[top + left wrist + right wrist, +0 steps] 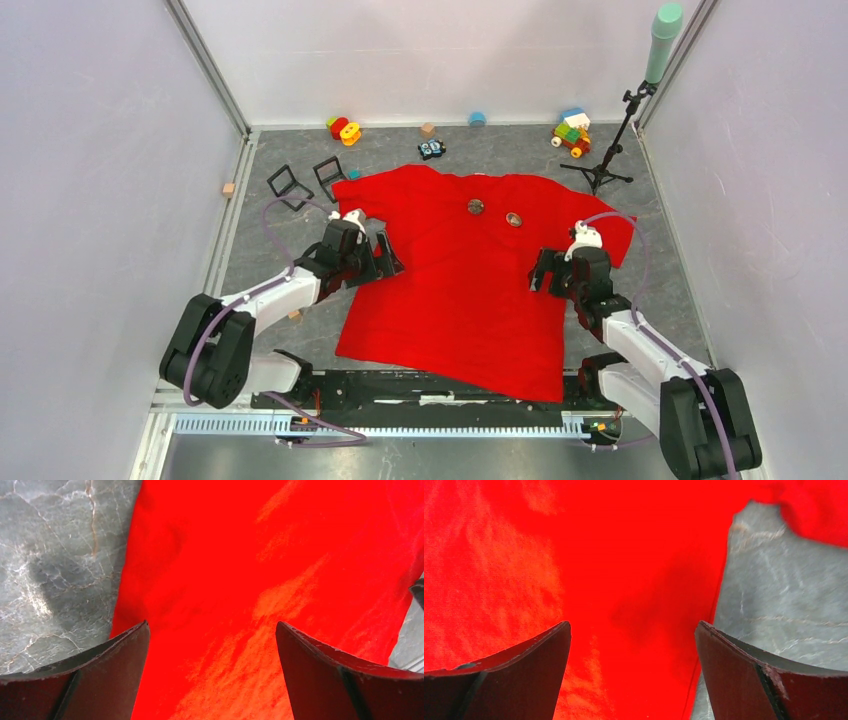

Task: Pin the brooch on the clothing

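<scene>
Clothing (pixel 450 290) lies spread flat on the tabletop (pixel 460 165), one small round brooch (pixel 476 206) and a second brooch (pixel 514 219) beside it on the chest, pinned or loose cannot tell; left tool (pixel 212 630) and right tool (pixel 631 629) both gape empty over the side edges, so fastening is likely not yet done.

- Pale, plain walls (pixel 90 140) close in the left, back and right sides, meeting at metal corner posts (pixel 208 65).
- The surface (pixel 680 270) is grey, marbled with pale veins.
- A black tripod stand (pixel 610 148) in the far right corner carries a teal cylinder (pixel 662 40), perhaps foam.
</scene>
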`<state>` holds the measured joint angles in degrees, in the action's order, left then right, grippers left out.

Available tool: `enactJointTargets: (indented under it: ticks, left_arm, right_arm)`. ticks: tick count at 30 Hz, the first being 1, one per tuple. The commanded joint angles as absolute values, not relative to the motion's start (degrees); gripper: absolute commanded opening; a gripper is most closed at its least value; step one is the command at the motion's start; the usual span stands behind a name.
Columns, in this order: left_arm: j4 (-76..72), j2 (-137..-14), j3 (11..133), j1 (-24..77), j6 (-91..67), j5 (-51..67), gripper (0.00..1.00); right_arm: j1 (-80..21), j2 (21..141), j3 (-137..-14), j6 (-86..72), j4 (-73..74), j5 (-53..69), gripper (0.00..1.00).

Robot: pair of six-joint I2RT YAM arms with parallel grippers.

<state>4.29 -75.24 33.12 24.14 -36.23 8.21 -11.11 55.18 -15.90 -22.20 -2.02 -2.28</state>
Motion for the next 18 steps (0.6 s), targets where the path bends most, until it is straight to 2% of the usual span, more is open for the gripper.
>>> enactJointTargets:
  ticks: [1,9,18]
  left_arm:
    - [-1.4,-72.7,30.3,24.3,-39.7,7.8,1.0]
    - [3.3,-67.7,28.3,24.3,-39.6,0.9,1.0]
    - [23.2,-53.4,43.8,24.1,-31.3,-6.7,1.0]
  right_arm:
    - [-10.9,56.0,-12.8,-24.9,-5.3,0.7,0.98]
    - [-10.9,53.5,-11.6,-24.1,-0.6,-5.5,0.98]
    - [-11.0,45.3,-25.2,-17.1,14.2,-15.8,0.98]
